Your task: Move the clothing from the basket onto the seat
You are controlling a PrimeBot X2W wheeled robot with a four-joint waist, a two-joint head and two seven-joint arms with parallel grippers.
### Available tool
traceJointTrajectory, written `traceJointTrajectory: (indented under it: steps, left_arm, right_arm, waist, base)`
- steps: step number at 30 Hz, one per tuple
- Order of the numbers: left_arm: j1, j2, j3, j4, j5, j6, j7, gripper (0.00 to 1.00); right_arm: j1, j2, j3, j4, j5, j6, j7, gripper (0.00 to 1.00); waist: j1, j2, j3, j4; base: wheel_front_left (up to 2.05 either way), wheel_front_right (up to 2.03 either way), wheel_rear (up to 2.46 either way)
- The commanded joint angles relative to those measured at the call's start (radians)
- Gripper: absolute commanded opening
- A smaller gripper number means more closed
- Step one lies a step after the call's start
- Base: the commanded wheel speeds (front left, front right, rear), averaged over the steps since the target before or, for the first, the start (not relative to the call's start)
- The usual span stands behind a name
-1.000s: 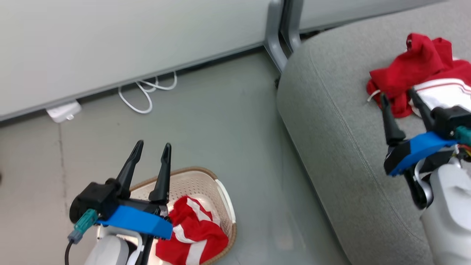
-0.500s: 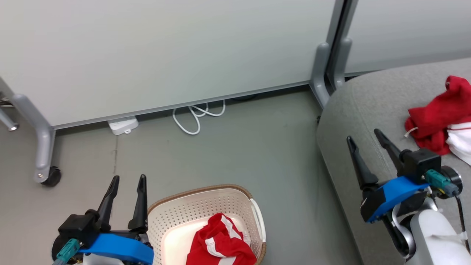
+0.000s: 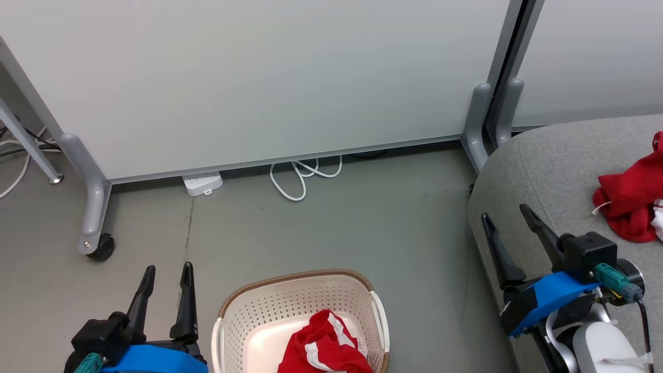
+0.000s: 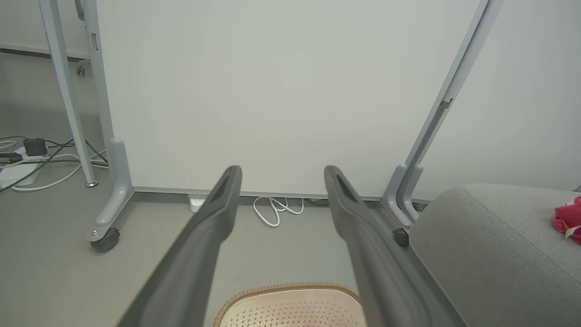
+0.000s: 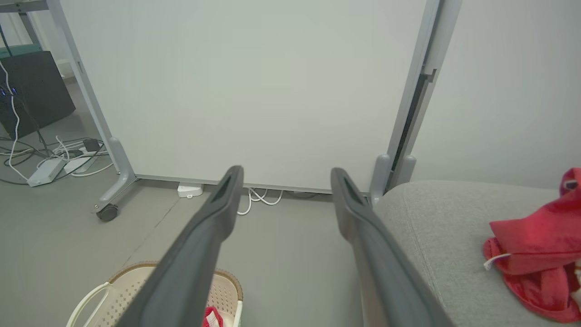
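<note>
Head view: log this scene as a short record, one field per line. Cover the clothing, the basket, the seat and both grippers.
seat: grey cushion, at the right
basket: on the floor, left of the seat
garment in basket: red with white stripes, crumpled
garment on seat: red, bunched, at the view's right edge
left gripper: open, empty, left of the basket
right gripper: open, empty, at the seat's left edge
task state: one garment moved, one to go
</note>
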Motion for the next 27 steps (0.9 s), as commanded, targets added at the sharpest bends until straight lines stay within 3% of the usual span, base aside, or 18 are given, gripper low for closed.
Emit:
traceJointTrajectory:
  steps: [1, 18, 27]
  left_arm:
    - [0.007, 0.0, 0.005, -0.002, 0.006, -0.003, -0.003, 1.0]
    - [-0.021, 0.007, -0.021, -0.001, -0.003, -0.003, -0.003, 1.0]
    - [-0.089, 0.021, -0.09, 0.021, -0.013, -0.003, -0.002, 1.0]
  right_arm:
    - [0.02, 0.006, -0.002, -0.009, -0.009, 0.0, 0.002, 1.0]
    - [0.021, 0.019, -0.006, -0.036, -0.008, 0.0, 0.006, 1.0]
    - [-0.054, 0.009, 0.009, -0.087, -0.008, 0.0, 0.009, 1.0]
  waist:
    - [0.0001, 0.0, 0.001, 0.002]
    - [0.0001, 0.0, 0.045, -0.005]
    - [0.0001, 0.0, 0.182, -0.039]
  base:
    - [0.0, 0.0, 0.0]
    - [0.0, 0.0, 0.0]
    - [0.0, 0.0, 0.0]
